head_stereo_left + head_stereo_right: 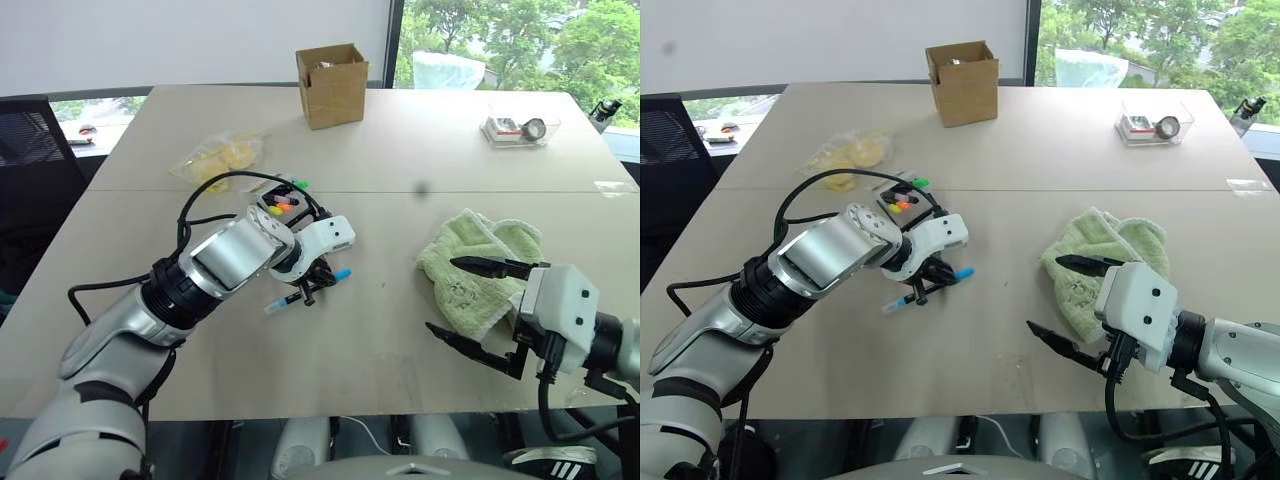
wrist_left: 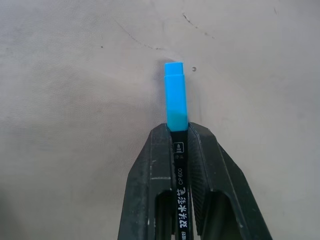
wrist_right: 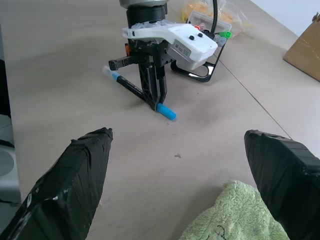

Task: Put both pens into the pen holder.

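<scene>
Presently, on the worktop (image 1: 400,330):
Light blue pen (image 2: 176,95): lying flat near the centre-left, dark middle pinched, blue tip sticking out past the grip.
Left gripper (image 1: 312,287): angled down, fingers (image 2: 150,170) clamped on the light blue pen.
Right gripper (image 1: 470,300): raised over the near right edge, fingers (image 3: 75,185) wide apart, holding nothing.
Green towel (image 1: 480,265): crumpled, just beyond the right gripper.
Cardboard box (image 1: 332,85): upright at the far edge.
</scene>
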`<state>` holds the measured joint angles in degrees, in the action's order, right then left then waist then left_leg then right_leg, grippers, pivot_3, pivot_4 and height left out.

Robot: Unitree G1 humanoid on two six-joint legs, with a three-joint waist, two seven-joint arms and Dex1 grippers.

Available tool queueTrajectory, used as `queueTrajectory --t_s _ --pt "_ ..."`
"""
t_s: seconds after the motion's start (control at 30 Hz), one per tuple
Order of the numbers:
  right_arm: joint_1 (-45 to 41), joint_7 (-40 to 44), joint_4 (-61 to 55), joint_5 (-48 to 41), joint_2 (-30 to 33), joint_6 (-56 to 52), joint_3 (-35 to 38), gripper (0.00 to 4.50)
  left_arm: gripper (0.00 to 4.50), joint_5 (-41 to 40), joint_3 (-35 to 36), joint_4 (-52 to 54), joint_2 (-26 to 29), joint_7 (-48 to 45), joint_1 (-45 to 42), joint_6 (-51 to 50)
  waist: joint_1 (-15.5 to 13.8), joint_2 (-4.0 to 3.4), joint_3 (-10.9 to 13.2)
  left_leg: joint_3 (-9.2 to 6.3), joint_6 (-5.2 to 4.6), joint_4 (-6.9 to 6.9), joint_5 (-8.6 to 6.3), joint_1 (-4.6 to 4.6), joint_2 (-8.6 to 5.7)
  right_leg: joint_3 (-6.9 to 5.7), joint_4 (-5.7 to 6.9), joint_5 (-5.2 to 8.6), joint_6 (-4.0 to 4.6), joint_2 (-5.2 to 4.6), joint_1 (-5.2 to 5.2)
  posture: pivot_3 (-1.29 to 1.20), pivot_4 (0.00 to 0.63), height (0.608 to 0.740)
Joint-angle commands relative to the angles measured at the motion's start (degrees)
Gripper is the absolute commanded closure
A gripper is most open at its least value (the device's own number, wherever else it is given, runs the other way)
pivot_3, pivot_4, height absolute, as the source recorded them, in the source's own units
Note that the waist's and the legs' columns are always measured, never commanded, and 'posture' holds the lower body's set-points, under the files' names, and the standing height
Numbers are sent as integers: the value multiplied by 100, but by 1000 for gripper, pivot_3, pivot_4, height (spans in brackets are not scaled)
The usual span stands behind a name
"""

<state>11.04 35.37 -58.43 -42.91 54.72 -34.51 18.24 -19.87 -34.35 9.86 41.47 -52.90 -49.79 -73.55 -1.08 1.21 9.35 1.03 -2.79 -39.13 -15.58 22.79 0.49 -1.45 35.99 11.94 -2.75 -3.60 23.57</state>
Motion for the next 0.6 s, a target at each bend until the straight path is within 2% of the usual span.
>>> queueTrajectory --t_s 0.03,0.13,0.17,0.2,0.27,0.3,0.47,0.6 --pt "-44 -36 -124 80 -46 75 17 0 4440 -990 1242 -242 -291 -525 -256 -664 -3 14 10 -3 0 -2 0 8 0 -4 0 0 -1 0 4 0 150 740" --pt "-224 21 11 180 -70 134 -119 0 4440 -1628 2505 -910 -548 -634 -729 -1318 19 38 29 -8 0 -6 0 16 2 -9 0 -5 -13 2 12 0 150 740" --pt "-357 58 90 201 -86 163 -211 0 4440 -1767 3078 -1120 -741 -473 -893 -1238 25 40 31 -8 0 -6 0 16 3 -10 0 -5 -14 4 11 0 150 740" --pt "-493 98 168 229 -96 192 -305 0 4440 -1813 3558 -1207 -929 -233 -1003 -984 35 39 31 -9 0 -5 0 16 3 -11 0 -5 -15 5 12 0 150 740" --pt "-735 201 325 302 -105 237 -464 0 4440 -1613 4151 -959 -1381 358 -997 253 37 37 28 -6 0 -5 0 12 3 -8 -2 -8 -21 3 11 0 150 740" --pt "-794 254 392 334 -106 263 -496 0 4440 -1502 4240 -848 -1530 546 -970 681 24 37 29 -4 0 -5 0 5 2 -6 -3 -13 -25 1 4 0 150 740" --pt "-1241 436 717 278 -214 334 -644 0 4440 331 3530 -60 -1670 904 -172 4959 19 38 30 7 28 2 15 10 -1 11 -10 -28 -2 -9 7 0 150 740" --pt "-1402 536 826 214 -275 330 -632 0 4440 1646 3117 -474 -1388 1088 578 8069 11 37 30 15 27 6 14 11 -1 38 -13 -29 0 -12 11 0 150 740"
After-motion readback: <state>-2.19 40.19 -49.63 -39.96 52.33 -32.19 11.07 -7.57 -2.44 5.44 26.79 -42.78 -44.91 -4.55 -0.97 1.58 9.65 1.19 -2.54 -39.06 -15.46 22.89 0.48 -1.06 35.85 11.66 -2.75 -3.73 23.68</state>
